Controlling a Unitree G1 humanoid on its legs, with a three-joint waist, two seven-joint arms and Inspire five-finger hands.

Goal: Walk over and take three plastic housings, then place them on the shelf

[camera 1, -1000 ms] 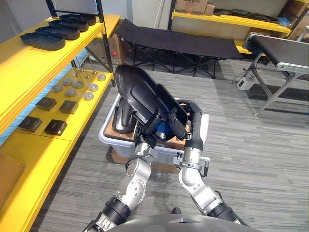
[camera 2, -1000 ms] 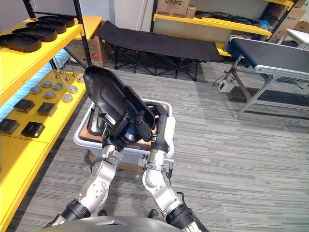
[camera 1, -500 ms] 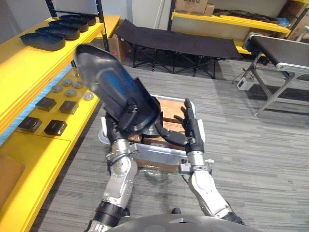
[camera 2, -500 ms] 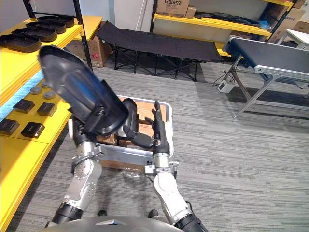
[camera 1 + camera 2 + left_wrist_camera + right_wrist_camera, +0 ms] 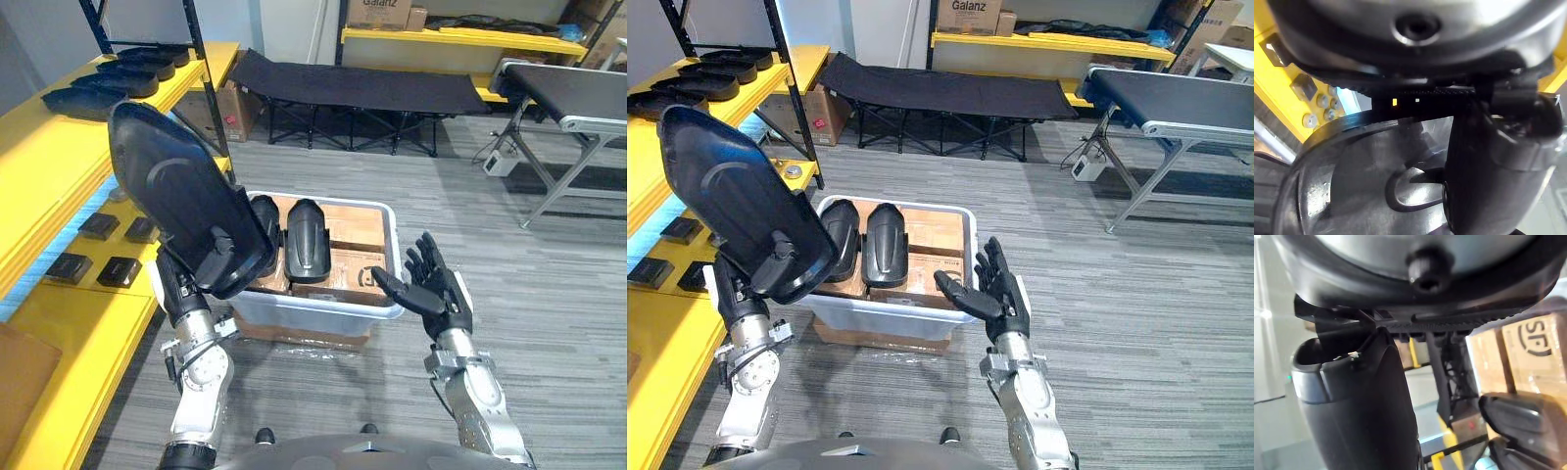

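The yellow shelf [image 5: 44, 147] runs along the robot's left, with a row of housings [image 5: 76, 100] lying on its upper level. In front stands a white bin [image 5: 323, 305] holding cardboard boxes [image 5: 353, 240], with two more housings [image 5: 306, 240] lying side by side on them. The plastic housing [image 5: 181, 206] is raised above the bin's left front corner, tilted with its top towards the shelf. It is a long, glossy black shell, broad and rounded at the upper end, with a curved raised ridge across its face. The left hand [image 5: 176, 282] grips its lower end, fingers curled round the edge. The right hand [image 5: 436, 294] hovers by the bin's right front corner, fingers spread wide, holding nothing.
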